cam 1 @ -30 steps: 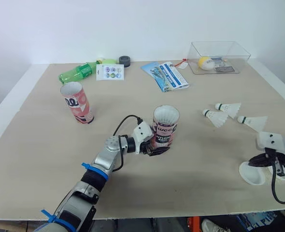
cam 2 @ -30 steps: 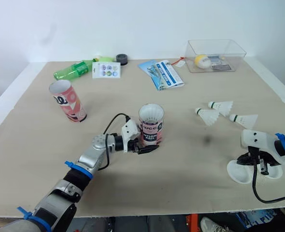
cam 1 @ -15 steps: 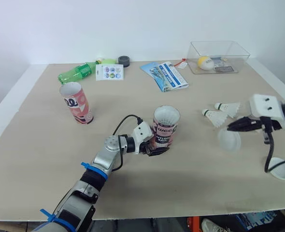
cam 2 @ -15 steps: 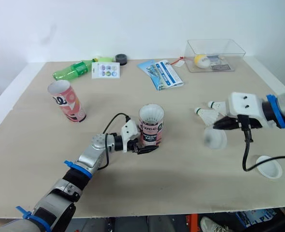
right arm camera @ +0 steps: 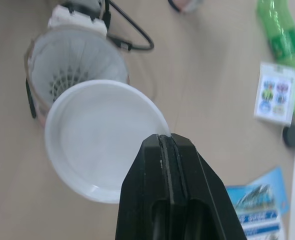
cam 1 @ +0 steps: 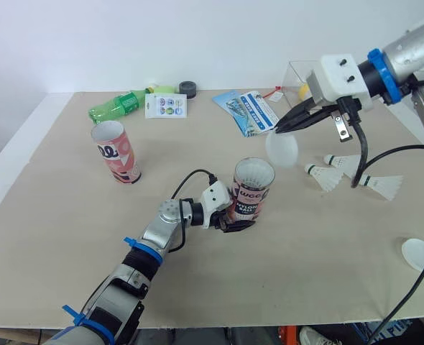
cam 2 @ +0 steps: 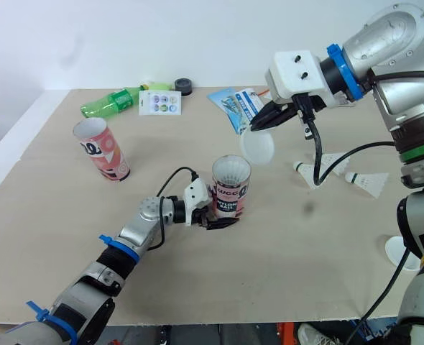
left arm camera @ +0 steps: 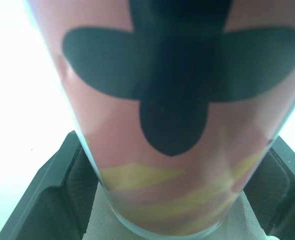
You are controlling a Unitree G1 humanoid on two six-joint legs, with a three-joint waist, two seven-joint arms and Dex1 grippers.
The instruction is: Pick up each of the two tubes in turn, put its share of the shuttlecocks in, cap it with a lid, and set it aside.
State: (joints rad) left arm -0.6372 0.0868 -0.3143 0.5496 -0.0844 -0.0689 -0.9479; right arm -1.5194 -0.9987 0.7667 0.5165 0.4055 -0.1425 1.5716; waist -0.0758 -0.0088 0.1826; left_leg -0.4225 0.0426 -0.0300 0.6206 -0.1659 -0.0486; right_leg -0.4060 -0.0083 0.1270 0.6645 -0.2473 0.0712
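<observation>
Lid held high, up and to the right of the gripped tube.
Your left tool (cam 1: 238, 222) was clamped on the base of the tube (cam 1: 253, 188), which stood upright mid-desk (cam 1: 61, 215), long axis vertical, open mouth up, feathers showing inside. The lid (cam 1: 282, 149) hung above and right of that mouth, tilted rather than level, pinched at its rim by your right tool (cam 1: 279, 129). I judged that capping called for a move down and leftward.
</observation>
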